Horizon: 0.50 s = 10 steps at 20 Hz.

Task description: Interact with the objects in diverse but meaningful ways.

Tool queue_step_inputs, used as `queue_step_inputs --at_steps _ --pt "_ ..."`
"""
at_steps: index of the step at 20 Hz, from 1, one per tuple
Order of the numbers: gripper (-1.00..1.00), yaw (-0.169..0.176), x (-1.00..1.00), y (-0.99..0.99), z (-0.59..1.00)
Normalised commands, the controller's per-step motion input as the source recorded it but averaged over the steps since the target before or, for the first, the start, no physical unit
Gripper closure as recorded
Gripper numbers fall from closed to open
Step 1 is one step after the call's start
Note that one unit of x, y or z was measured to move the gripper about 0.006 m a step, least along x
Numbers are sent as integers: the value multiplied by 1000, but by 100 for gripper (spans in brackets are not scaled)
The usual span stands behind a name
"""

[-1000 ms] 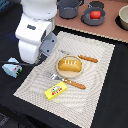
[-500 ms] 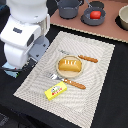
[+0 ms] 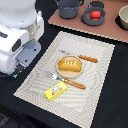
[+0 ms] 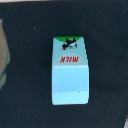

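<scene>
Hovering over the milk carton (image 4: pixel 70 71) near the desk's edge; next, descend and grasp. Fingers open.

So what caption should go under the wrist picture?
Wrist camera looking straight down at a pale blue milk carton standing upright on a dark surface.

milk carton (image 4: pixel 70 71) on dark surface, open space all around it
</scene>
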Motion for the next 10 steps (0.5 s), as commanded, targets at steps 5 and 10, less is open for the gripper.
queue_step_inputs --at_steps 5,10 --pt "-100 0 -554 246 -192" --pt "-100 0 -611 100 -232"
